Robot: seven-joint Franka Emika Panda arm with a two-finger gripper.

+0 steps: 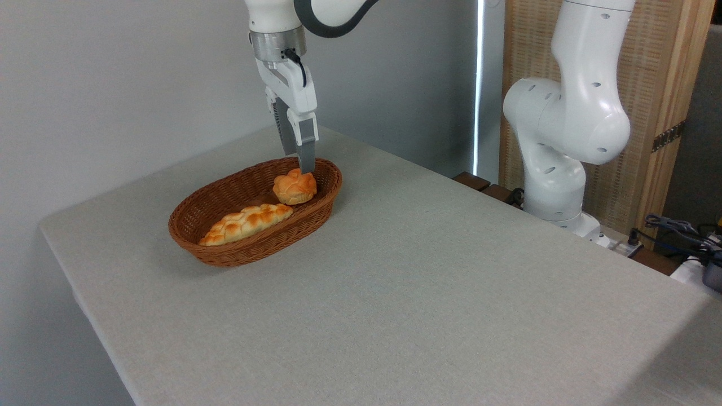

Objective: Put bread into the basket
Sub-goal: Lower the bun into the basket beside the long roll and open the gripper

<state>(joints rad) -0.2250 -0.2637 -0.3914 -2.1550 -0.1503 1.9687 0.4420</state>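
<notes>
Tabletop [395, 293] carrying an oval wicker basket [192, 228], long axis running 8 to 2 o'clock. Braided loaf [246, 223] lies along it; knotted bun [294, 186] rests at the 2 o'clock end, knot upward. End effector [299, 163] above, fingers parted, gripping nothing.

Colours, basket area mid-left of frame
Basket [225, 256] brown woven wicker; bread [294, 186] golden-orange; braided loaf [246, 223] golden with pale patches; table [428, 293] grey-beige cloth.
</notes>
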